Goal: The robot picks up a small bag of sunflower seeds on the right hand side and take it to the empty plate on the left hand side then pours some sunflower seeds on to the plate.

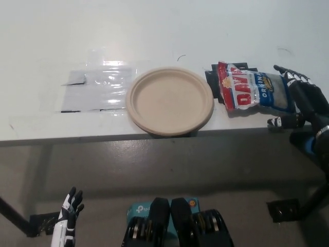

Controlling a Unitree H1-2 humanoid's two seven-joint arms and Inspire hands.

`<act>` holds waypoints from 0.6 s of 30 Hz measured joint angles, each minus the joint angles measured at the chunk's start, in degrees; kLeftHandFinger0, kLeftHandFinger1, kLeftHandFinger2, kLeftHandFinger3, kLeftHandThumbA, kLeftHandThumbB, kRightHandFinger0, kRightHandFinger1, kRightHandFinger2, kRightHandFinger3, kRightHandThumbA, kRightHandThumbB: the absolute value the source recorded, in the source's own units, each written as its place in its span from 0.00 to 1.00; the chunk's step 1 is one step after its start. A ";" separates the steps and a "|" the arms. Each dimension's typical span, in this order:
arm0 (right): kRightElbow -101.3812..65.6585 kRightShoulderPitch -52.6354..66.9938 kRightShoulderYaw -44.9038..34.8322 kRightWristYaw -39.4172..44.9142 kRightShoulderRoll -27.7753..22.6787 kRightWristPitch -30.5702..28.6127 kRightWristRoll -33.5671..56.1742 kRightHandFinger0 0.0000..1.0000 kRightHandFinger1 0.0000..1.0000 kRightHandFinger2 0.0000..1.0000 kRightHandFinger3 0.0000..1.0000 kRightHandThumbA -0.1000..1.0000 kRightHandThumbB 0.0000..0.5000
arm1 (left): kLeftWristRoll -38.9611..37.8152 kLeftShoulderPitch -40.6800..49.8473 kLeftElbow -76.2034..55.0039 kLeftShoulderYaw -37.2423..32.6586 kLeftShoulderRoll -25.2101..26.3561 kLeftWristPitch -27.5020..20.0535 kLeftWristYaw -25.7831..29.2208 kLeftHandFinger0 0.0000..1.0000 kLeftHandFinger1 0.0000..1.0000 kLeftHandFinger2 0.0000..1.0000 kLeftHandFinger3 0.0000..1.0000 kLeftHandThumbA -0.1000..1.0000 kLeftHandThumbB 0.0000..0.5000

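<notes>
A: We log the scene left to right. The white left robot hand [68,215] rests low at the lower left, below the desk [154,31] edge, fingers apart, holding nothing. On the desk a clear plastic sheet [97,87], then the empty plate [170,100] near the front edge.

B: And the seed bag [253,93]?

A: Just right of the plate, flat on the desk, long axis running left to right. The black right robot hand [300,100] sits at its right end, so the bag lies to that hand's left. We judge it far the nearer hand.

B: Its state?

A: Fingers spread around the bag's right end, one above, one below; not closed on it. We cannot tell whether they touch.
</notes>
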 measured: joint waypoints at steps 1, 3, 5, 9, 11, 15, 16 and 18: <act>0.36 -0.23 -0.06 -0.34 0.17 -0.23 0.08 1.00 1.00 1.00 1.00 1.00 0.60 | 0.01 -0.01 0.00 0.00 0.00 -0.04 0.00 1.00 1.00 1.00 1.00 1.00 0.02; 0.59 -0.60 -0.33 -0.84 0.53 -0.62 0.29 1.00 1.00 1.00 1.00 1.00 0.59 | 0.04 -0.05 0.01 -0.02 0.00 -0.16 0.00 1.00 1.00 1.00 1.00 1.00 0.01; 0.49 -0.84 -0.80 -1.12 0.87 -0.82 0.66 1.00 1.00 1.00 1.00 1.00 0.61 | 0.07 -0.08 0.01 -0.03 0.02 -0.27 0.00 1.00 1.00 1.00 1.00 1.00 0.00; 0.04 -0.97 -1.33 -1.54 1.10 -0.97 1.40 1.00 1.00 1.00 1.00 1.00 0.62 | 0.14 -0.07 0.01 -0.04 0.09 -0.31 0.00 1.00 1.00 1.00 1.00 1.00 0.04; 0.01 -1.03 -1.37 -1.63 1.09 -0.98 1.45 1.00 1.00 1.00 1.00 1.00 0.63 | 0.20 -0.07 0.00 -0.04 0.09 -0.31 0.00 1.00 1.00 1.00 1.00 1.00 0.03; 1.42 -1.55 -1.25 -1.93 1.08 -1.30 1.34 1.00 1.00 1.00 1.00 1.00 0.64 | 0.34 -0.07 0.00 -0.06 0.09 -0.31 0.00 1.00 1.00 1.00 1.00 1.00 0.04; 3.01 -2.16 -1.04 -2.06 1.08 -1.46 1.23 1.00 1.00 1.00 1.00 1.00 0.64 | 0.35 -0.07 0.00 -0.06 0.10 -0.31 0.00 1.00 1.00 1.00 1.00 1.00 0.02; 5.23 -2.97 -0.76 -2.27 1.07 -1.65 1.16 1.00 1.00 1.00 1.00 1.00 0.61 | 0.35 -0.06 0.00 -0.06 0.10 -0.31 0.00 1.00 1.00 1.00 1.00 1.00 0.01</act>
